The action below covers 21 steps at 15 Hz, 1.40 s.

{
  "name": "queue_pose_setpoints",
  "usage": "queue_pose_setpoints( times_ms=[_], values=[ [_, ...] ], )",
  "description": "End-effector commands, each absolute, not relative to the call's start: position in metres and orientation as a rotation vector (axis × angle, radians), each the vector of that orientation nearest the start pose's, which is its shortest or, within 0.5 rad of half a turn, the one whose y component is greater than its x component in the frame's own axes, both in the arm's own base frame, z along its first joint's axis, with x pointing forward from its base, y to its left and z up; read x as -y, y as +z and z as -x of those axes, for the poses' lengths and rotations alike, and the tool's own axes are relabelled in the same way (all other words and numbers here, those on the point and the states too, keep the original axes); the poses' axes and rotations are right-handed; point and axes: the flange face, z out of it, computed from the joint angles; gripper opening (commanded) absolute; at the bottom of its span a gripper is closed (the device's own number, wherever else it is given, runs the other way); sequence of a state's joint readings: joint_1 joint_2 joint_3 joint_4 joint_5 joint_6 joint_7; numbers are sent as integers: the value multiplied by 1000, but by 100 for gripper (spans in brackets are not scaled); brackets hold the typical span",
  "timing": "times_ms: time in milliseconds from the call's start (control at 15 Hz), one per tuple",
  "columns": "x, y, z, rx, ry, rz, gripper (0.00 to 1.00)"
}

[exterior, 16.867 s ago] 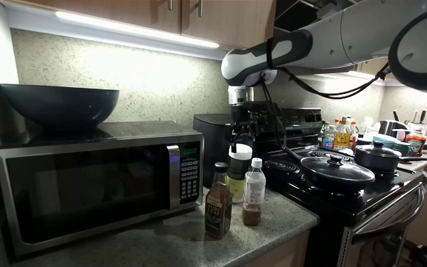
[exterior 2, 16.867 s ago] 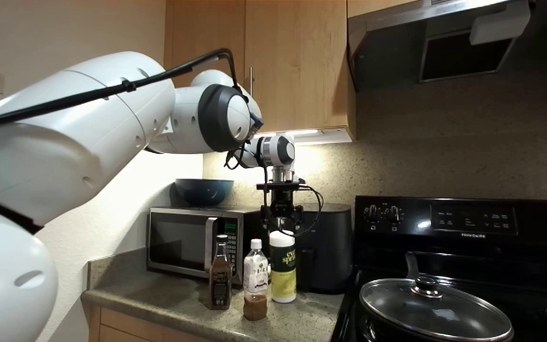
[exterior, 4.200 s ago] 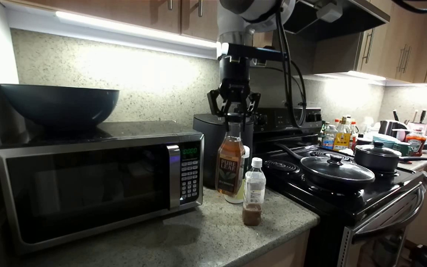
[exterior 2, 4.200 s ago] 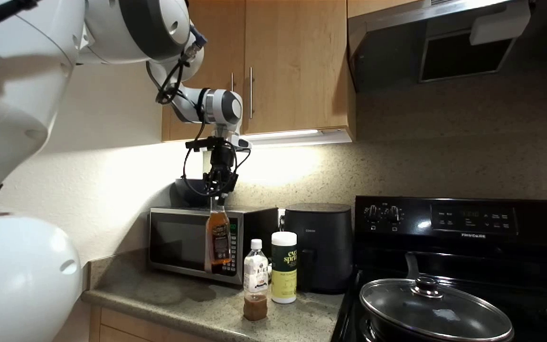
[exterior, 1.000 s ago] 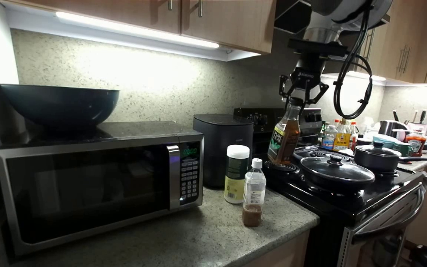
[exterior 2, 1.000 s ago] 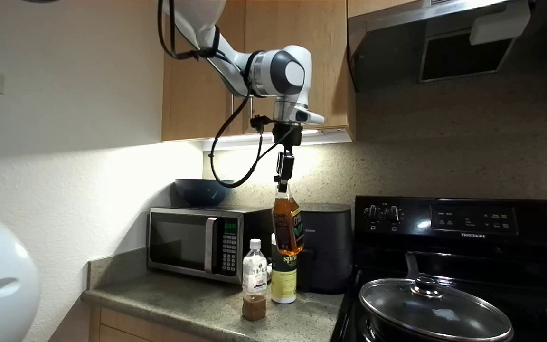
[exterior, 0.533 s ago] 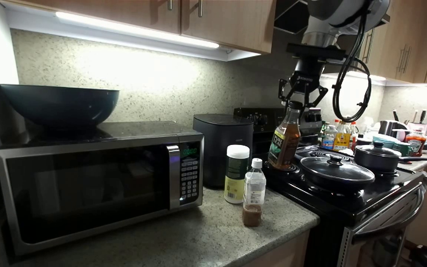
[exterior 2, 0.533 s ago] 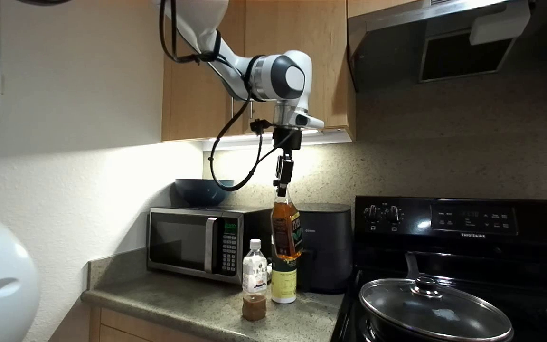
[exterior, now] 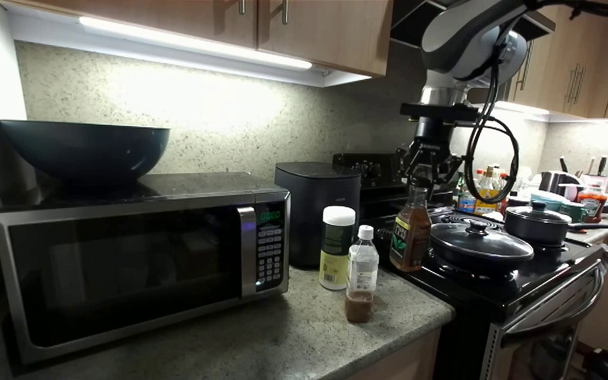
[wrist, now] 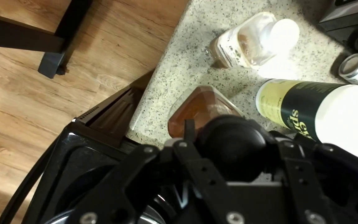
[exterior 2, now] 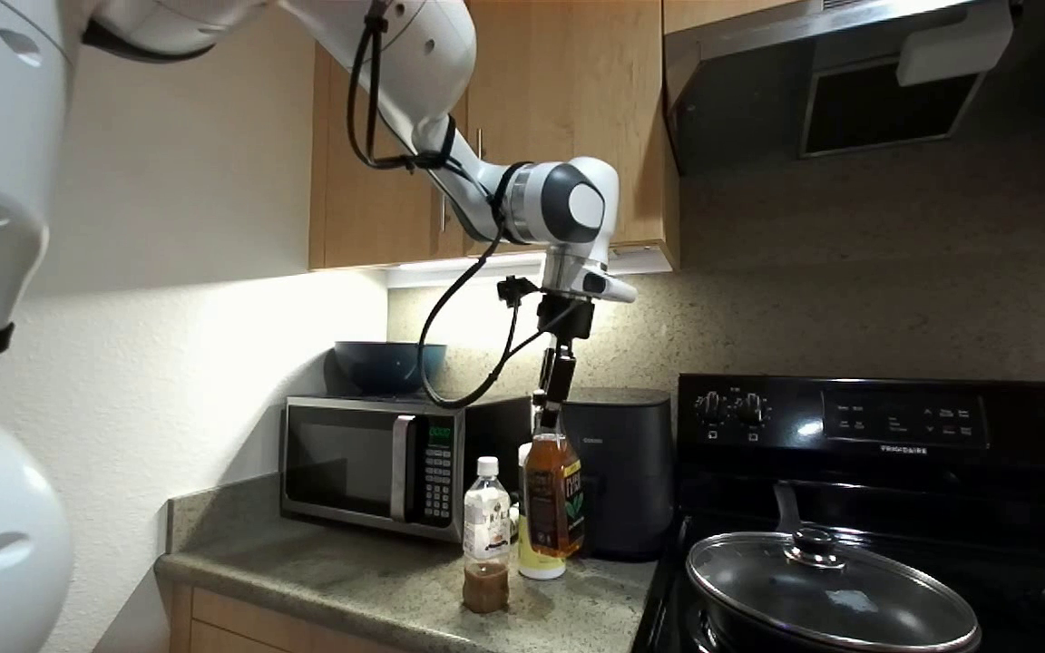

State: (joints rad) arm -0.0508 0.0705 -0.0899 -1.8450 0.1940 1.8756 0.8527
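My gripper is shut on the neck of a Pure Leaf tea bottle, just below its dark cap. In both exterior views the bottle hangs slightly tilted, apparently a little above the counter by the stove edge. The wrist view shows the cap between the fingers and the amber base beyond; one fingertip is hidden behind the cap. Close by stand a clear bottle with a white cap and brown liquid, and a white-lidded green and yellow canister, partly covered by the tea bottle in an exterior view.
A microwave carries a dark blue bowl. Behind the canister is a black air fryer. The stove bears a lidded pan and a lidded pot. An upper cabinet hangs overhead.
Over the last second my gripper has lowered the tea bottle, and it hangs straighter. Earlier the bottle stood on the counter; it was then lifted and carried toward the stove.
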Motion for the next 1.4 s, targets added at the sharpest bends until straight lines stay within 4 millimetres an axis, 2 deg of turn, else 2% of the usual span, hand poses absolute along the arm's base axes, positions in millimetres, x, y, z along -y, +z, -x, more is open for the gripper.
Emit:
queue_pose_setpoints(
  times_ms=[0, 267, 933, 1333],
  values=[
    [69, 469, -587, -1489, 186, 2558, 18],
    [71, 447, -598, -1495, 216, 2561, 18],
    [83, 417, -628, -1517, 135, 2517, 18],
    [84, 402, -633, -1546, 163, 2517, 18]
  ],
)
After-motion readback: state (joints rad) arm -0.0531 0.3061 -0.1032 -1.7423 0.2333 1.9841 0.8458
